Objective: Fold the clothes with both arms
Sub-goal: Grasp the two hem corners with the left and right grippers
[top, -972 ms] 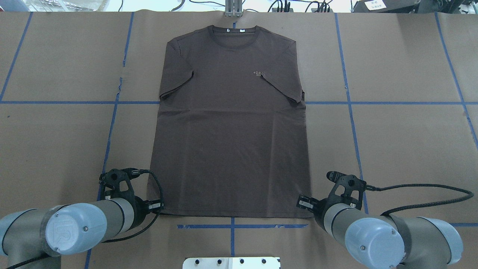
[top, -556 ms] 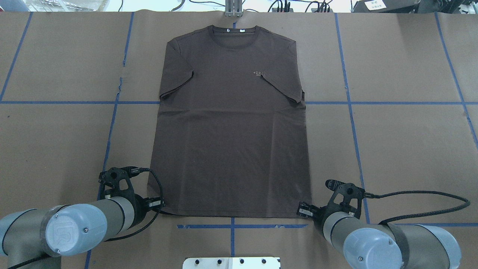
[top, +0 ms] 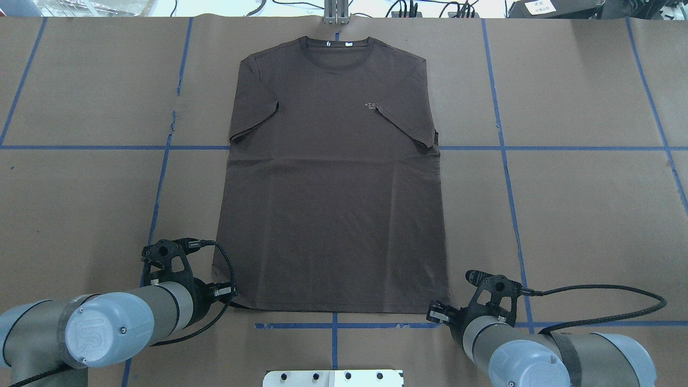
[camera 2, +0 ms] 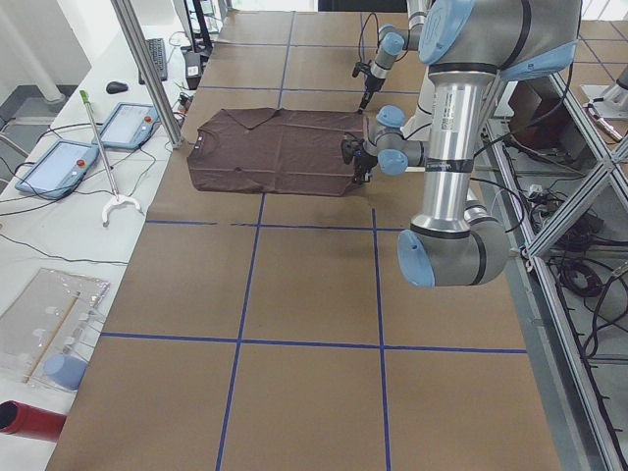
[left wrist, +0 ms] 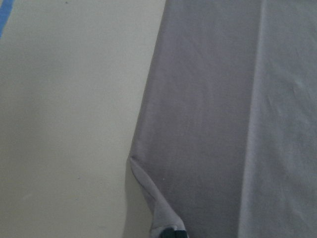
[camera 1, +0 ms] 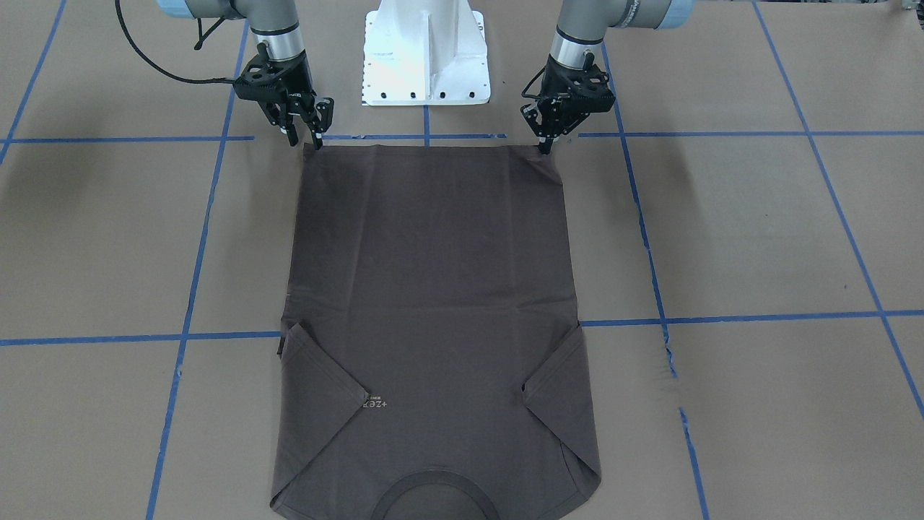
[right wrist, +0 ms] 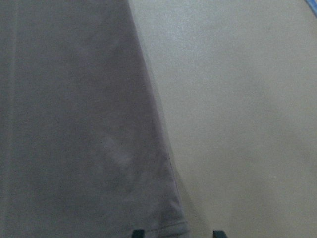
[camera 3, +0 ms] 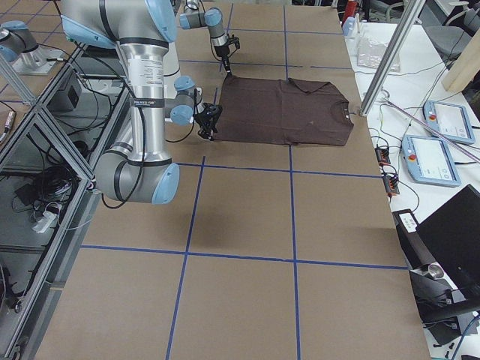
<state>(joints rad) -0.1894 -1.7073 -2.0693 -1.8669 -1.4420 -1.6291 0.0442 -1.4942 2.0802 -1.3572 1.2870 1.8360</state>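
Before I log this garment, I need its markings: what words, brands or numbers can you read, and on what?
"+ze": pale chest lettering on the T-shirt, cut off by the folded-in sleeve; the smaller line beneath it is unreadable.
The collar tags: too small to read.
A white label at the overhead view's top right: blurred, unreadable.

Overhead, front, sides, close wrists: T-shirt [top: 333,177] throughout.

Silver-grey arms [top: 166,307], light-blue caps [top: 105,336] — black cables [top: 591,291]

Left claw [camera 1: 546,146] pinched closed, right claw [camera 1: 304,141] spread, both pointing down
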